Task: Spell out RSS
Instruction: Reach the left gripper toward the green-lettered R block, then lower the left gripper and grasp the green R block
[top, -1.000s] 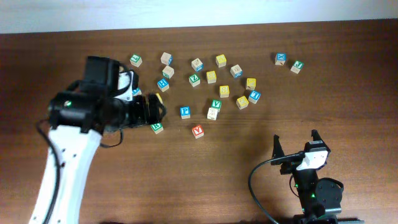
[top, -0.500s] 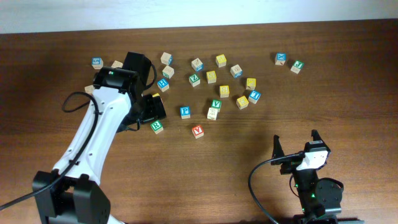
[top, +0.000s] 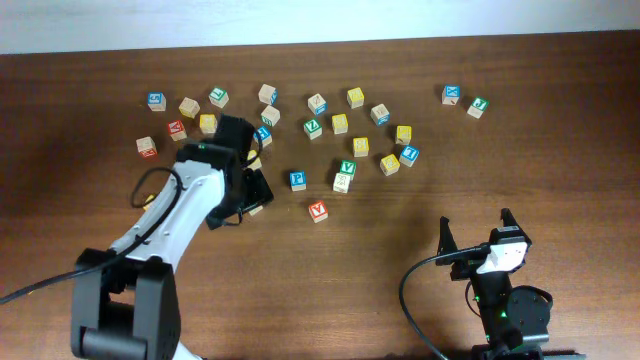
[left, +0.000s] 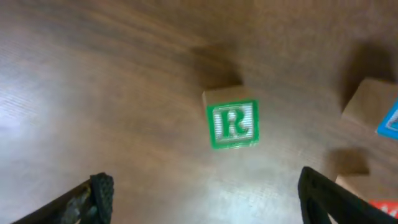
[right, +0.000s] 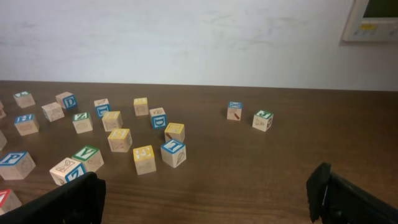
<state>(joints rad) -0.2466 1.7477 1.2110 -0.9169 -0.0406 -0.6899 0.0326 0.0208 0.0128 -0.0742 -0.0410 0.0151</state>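
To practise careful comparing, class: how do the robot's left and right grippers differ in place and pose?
The left gripper reaches out among the cubes, over the green R cube; the right gripper sits back near the table's front edge, with no cube close. The left gripper points down at the table; the right gripper points level across it. Both are open and hold nothing.

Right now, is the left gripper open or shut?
Open: in the wrist view the left gripper has its tips far apart, and the green-framed wooden R cube lies untouched beyond them.
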